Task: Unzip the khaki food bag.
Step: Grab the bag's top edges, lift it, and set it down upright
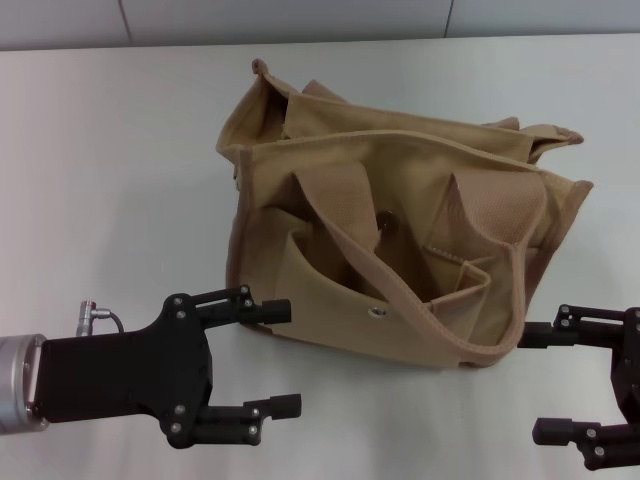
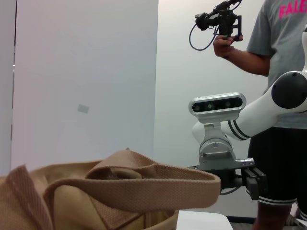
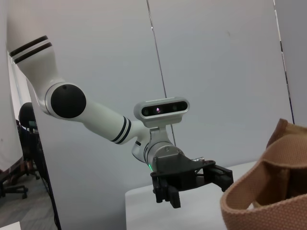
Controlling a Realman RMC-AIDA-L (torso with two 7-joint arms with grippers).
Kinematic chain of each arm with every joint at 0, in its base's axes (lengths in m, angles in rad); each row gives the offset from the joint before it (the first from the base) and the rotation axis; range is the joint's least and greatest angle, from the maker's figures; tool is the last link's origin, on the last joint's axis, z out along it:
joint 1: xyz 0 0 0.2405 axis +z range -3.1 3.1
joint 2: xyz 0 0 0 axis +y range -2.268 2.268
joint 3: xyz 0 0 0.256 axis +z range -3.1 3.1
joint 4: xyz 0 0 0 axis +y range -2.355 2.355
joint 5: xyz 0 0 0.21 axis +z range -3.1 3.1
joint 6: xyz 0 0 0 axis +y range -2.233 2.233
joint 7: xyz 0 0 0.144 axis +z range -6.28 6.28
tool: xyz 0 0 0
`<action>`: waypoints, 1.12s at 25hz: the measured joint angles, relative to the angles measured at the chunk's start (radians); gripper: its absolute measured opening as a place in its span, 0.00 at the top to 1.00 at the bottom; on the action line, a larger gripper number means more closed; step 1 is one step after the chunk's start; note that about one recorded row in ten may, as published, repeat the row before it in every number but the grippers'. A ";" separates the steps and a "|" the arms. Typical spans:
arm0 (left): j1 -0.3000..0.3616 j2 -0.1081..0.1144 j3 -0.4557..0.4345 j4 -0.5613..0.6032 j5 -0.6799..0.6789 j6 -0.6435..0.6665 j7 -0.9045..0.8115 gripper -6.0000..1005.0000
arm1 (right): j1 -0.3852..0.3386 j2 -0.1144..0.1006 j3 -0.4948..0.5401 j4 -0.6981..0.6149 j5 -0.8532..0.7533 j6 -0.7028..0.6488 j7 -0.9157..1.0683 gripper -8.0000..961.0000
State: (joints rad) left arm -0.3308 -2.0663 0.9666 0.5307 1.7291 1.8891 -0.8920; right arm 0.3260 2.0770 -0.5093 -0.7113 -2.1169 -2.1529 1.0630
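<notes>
Both grippers hang open and empty at the near edge of the scene, the left gripper (image 1: pixel 283 357) off the bag's near-left corner and the right gripper (image 1: pixel 545 382) off its near-right corner, neither touching fabric. Between and beyond them, the khaki food bag (image 1: pixel 400 230) sits upright on the white table (image 1: pixel 110 170), roughly mid-table and slightly right of centre, its front pocket facing the robot and one wide webbing handle (image 1: pixel 440 325) drooped forward over that pocket. A metal snap (image 1: pixel 376 314) shows on the pocket front. The zipper pull cannot be picked out in any view; the top looks slack and partly gaping.

To do this step well, one gripper would likely need to pin the canvas near one end of the top seam while the other finds the pull and draws it along the seam line, since soft fabric will bunch without counter-tension. The drooping handle could snag a finger, so coming in from above seems safer.

Bare table lies wide to the left, with only a narrow strip on the far side; the right gripper is close to the bag's right edge.
</notes>
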 joint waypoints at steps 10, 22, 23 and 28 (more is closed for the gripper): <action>0.005 0.000 -0.018 0.000 0.000 -0.001 0.012 0.26 | 0.000 0.002 0.000 -0.001 0.000 -0.001 -0.001 0.18; 0.017 -0.008 -0.251 -0.122 -0.035 -0.182 0.134 0.30 | -0.020 0.000 0.012 0.000 0.007 0.014 -0.019 0.18; 0.009 -0.008 -0.250 -0.141 -0.038 -0.193 0.151 0.31 | -0.020 0.000 0.013 0.000 0.007 0.015 -0.020 0.18; -0.064 -0.013 -0.250 -0.268 -0.041 -0.257 0.258 0.33 | -0.021 0.000 0.012 0.000 0.008 0.022 -0.021 0.18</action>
State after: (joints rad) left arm -0.3950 -2.0789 0.7164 0.2626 1.6884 1.6318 -0.6341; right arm 0.3055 2.0771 -0.4969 -0.7117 -2.1093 -2.1309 1.0424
